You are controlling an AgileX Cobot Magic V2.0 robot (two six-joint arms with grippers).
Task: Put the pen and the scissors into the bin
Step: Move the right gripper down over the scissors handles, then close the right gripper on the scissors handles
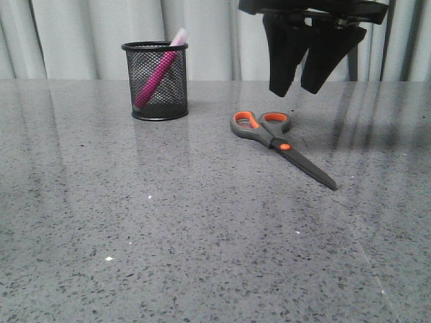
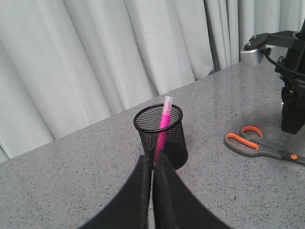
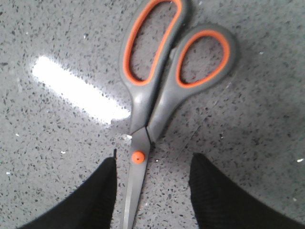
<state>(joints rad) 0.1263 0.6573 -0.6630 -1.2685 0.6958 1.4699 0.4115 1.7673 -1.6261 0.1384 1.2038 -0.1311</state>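
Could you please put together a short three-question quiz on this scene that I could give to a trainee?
1. True or false: the pen already stands inside the bin.
2. Which pincer is open above the scissors? A) left pincer B) right pincer C) neither
3. Fill in: the scissors lie flat on the table with their blades ______.

Key
1. True: it leans against the rim, cap end up.
2. B: its fingers hover well above the table without touching the scissors; the left pincer is shut and holds nothing.
3. Closed.
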